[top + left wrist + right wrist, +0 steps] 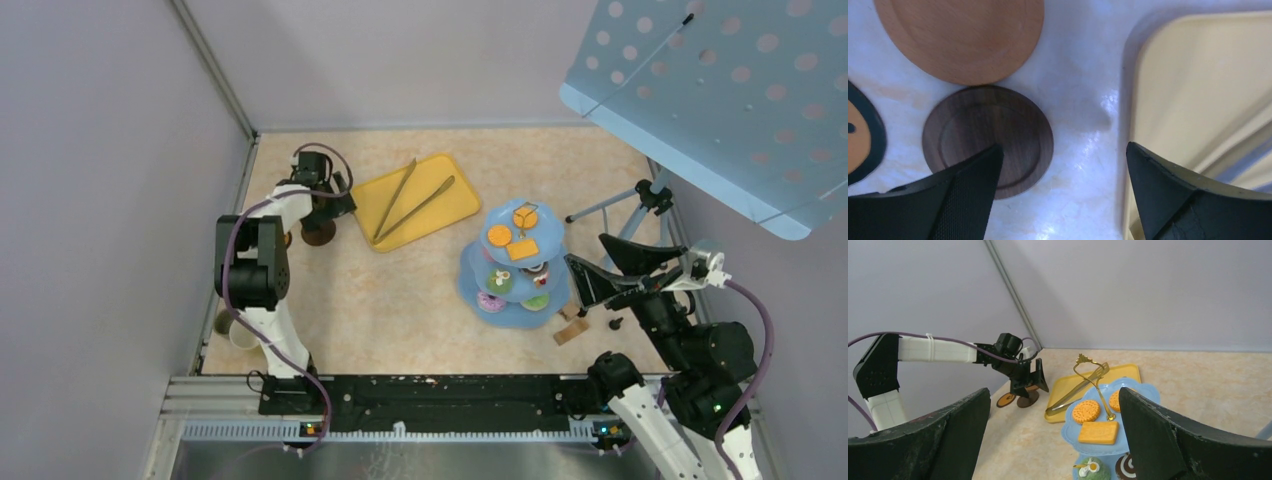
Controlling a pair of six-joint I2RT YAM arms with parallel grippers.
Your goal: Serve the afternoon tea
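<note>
The pale-blue three-tier stand [478,275] stands right of centre, with orange biscuits [499,236] on its top tier and cupcakes and donuts below. In the right wrist view its top tier [1128,392] holds a round biscuit [1085,411] and a rectangular one [1098,432]. My right gripper [584,282] [1054,391] is open and empty beside the stand. My left gripper [325,212] [1063,165] is open and empty at the far left. It hovers low over a dark brown coaster [988,132], between that coaster and the tray. A light brown coaster [960,37] lies just beyond.
The flat yellow tray [455,200] [1198,90] holds long metal tongs [412,205] [1075,392]. A black-rimmed coaster [860,135] lies to the left. A pale mug [241,334] sits at the near left by the left arm. A small wooden block [571,333] lies near the stand, and a tripod [625,205] stands at the right.
</note>
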